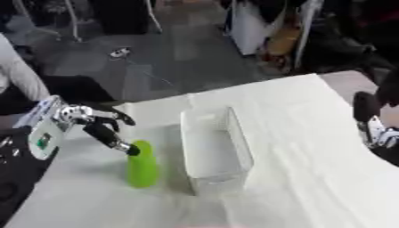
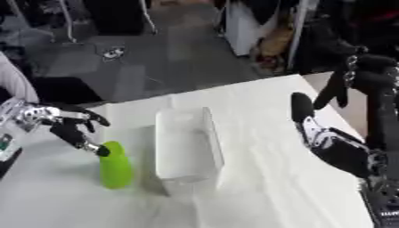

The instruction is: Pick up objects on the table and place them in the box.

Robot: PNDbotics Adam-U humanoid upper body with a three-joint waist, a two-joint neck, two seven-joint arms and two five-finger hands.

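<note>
While the green cup (image 1: 143, 170) stands upside down on the white table (image 1: 311, 169), just left of the clear box (image 1: 214, 151), we have our left hand (image 1: 97, 124) above it, one finger reaching down to touch its top and the others spread, holding nothing. It looks to us like light, stiff plastic, smooth and probably slippery, and tall enough to tip. We would wrap the fingers round its middle, not the narrow top. Our right hand (image 2: 335, 149) hangs idle over the table's right side; whether its fingers are curled we cannot tell.
</note>
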